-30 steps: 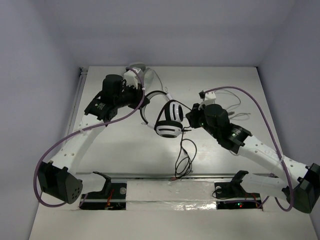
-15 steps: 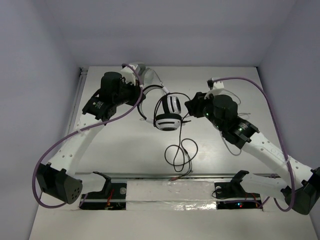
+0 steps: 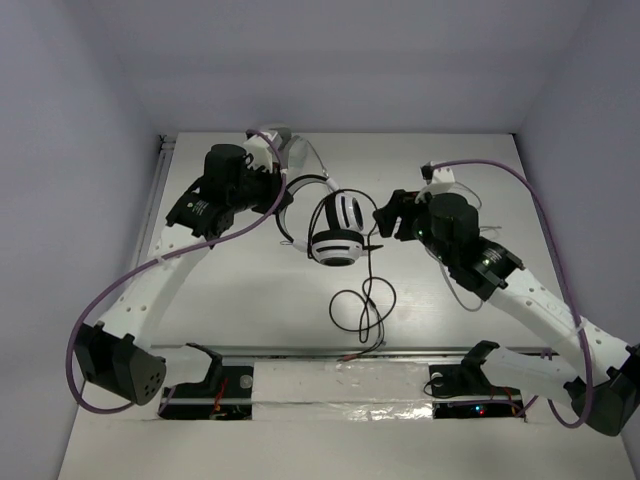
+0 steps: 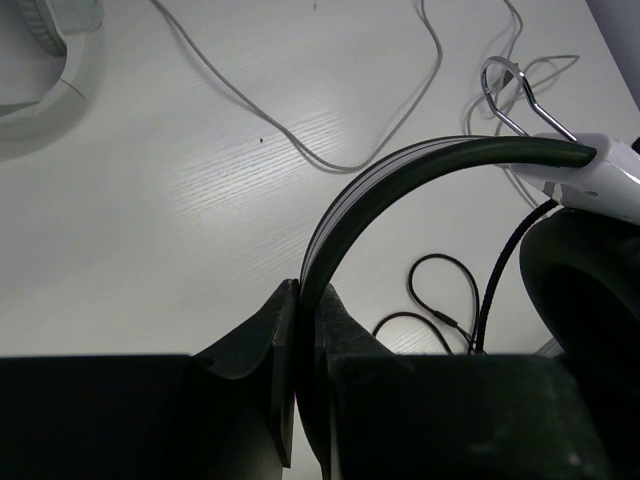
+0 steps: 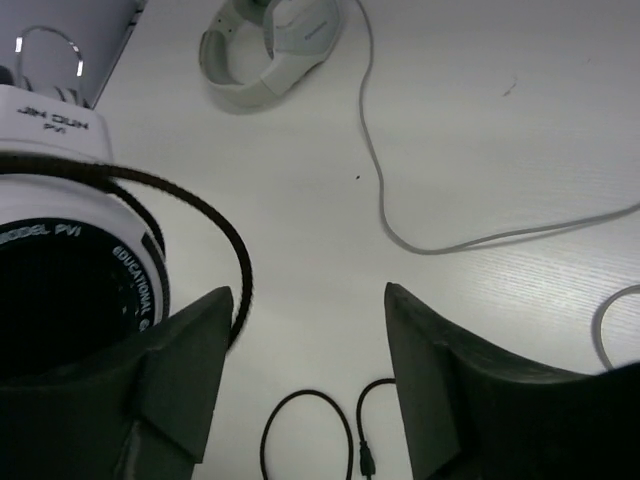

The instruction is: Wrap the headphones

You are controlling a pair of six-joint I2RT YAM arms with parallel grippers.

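The headphones (image 3: 337,232) hang tilted above the table's middle, white earcups lowermost. My left gripper (image 3: 284,192) is shut on their black headband (image 4: 400,172); in the left wrist view my left gripper (image 4: 305,296) pinches the band edge-on between its jaws. My right gripper (image 3: 386,217) stands open just right of the earcups, holding nothing. In the right wrist view my right gripper (image 5: 310,305) has bare table between its fingers, with a white earcup (image 5: 75,255) beside the left finger. The thin black cable (image 3: 362,305) hangs from the earcup and lies in loops on the table.
A pale grey-white headset (image 3: 279,141) lies at the back left, its light grey cable (image 5: 381,190) trailing across the table toward the right. A metal rail (image 3: 300,350) runs along the near edge, where the cable's plug end (image 3: 347,353) rests.
My right gripper has opened and risen a little, still just right of the earcup. The black cable has dropped into wider loops. The left arm holds still.
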